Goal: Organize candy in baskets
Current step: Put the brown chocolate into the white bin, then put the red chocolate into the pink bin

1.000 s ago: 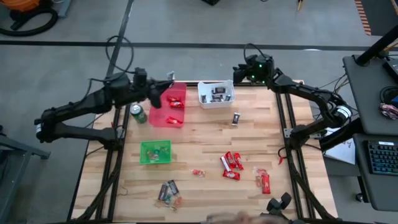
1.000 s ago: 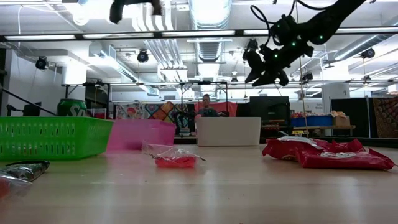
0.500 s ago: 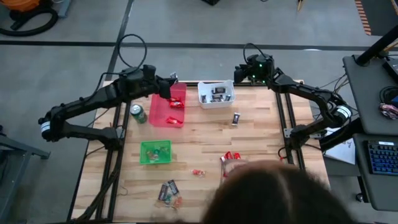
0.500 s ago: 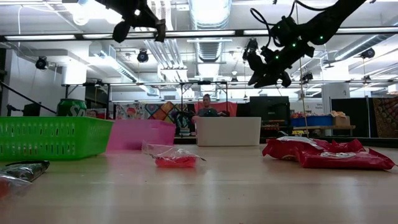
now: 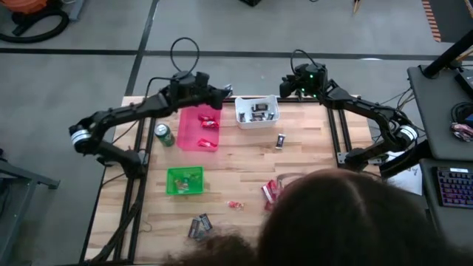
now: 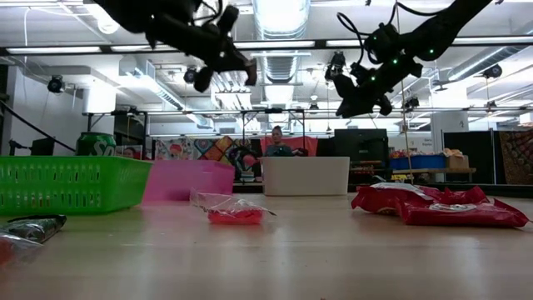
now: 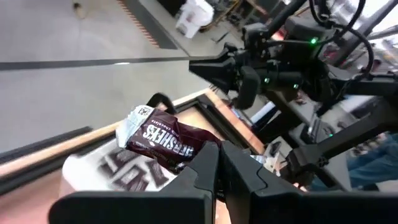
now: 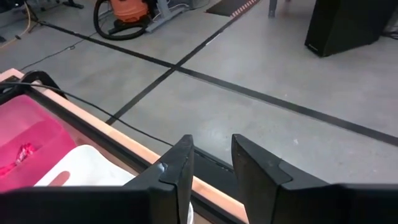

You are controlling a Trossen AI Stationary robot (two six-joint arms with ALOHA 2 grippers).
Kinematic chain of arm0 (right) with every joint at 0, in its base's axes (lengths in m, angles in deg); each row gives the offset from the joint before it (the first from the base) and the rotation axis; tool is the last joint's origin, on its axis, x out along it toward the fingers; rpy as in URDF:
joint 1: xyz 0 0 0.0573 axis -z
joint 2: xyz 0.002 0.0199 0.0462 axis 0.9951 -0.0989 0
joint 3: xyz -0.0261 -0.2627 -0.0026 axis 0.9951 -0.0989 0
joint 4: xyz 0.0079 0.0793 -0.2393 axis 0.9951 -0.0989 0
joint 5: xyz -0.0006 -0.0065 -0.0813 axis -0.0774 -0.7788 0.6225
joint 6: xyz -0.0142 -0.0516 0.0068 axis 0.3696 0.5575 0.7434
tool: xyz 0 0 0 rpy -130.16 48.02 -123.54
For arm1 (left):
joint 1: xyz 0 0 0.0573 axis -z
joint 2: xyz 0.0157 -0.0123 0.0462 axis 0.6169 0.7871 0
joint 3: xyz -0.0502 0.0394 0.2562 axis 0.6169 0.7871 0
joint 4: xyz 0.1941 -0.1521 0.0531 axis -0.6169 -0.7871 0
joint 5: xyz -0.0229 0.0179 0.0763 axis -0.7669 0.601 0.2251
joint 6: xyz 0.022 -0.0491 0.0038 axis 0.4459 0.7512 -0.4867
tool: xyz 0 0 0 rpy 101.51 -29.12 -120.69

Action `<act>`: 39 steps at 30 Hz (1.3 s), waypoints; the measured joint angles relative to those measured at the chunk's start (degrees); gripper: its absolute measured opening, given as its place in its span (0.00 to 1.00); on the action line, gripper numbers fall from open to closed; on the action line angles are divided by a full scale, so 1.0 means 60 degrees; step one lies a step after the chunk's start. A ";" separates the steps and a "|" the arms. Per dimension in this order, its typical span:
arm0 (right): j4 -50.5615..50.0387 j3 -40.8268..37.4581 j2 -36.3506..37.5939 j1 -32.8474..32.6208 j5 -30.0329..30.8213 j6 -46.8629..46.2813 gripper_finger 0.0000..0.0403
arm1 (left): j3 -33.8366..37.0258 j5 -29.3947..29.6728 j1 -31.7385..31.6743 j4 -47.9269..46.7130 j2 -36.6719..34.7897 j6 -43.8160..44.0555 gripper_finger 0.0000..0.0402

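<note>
**Hershey's bar held above the white basket**

Landmark: white basket [image 5: 257,111], at the far edge of the worktop [image 5: 244,166].

- Left gripper [image 5: 224,93] hangs in the air just beside the white basket, on its red-basket side. Jaws clamped on a dark mini bar [image 7: 160,136]. In the left wrist view the bar's long axis runs crosswise to the fingers [image 7: 202,171], silver crimped end sticking out to one side. Wrapper reads "HERSHEY'S"; smaller print beside it illegible.
- Similar dark mini bars already lie in the white basket.
- Red basket [image 5: 199,127] just beside the white one, long axis running from far edge toward near edge; red-wrapped pieces inside.
- Right gripper [image 5: 284,86] hovers past the white basket's other end, off the worktop's far edge. Jaws apart, a narrow gap between them, nothing in them.
- One dark bar [image 5: 280,140] lies alone on the worktop, near the white basket.
</note>
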 joint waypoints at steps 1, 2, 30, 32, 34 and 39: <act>0.0000 0.0000 0.0000 0.0009 -0.0001 0.0000 0.25 | 0.0000 -0.0202 -0.0126 0.0216 0.0184 -0.0041 0.00; 0.0000 0.0000 0.0000 0.0027 -0.0003 0.0025 0.24 | -0.0001 -0.0395 -0.0258 0.0400 0.0386 -0.0053 0.00; 0.0000 0.0000 0.0004 0.0043 -0.0025 0.0692 0.19 | -0.2246 -0.2311 -0.0731 0.0697 0.5091 -0.1285 0.01; -0.0003 0.0000 0.0007 0.0043 -0.0025 0.0696 0.20 | -0.2414 -0.2570 -0.0701 0.0524 0.5213 -0.1645 0.03; 0.0000 0.0000 0.0011 0.0043 -0.0025 0.0772 0.20 | -0.2525 -0.2513 -0.0640 0.0514 0.5263 -0.1791 0.06; 0.0000 0.0000 0.0015 0.0043 -0.0026 0.0987 0.20 | -0.2695 -0.1955 -0.0655 -0.0382 0.5248 -0.1675 0.17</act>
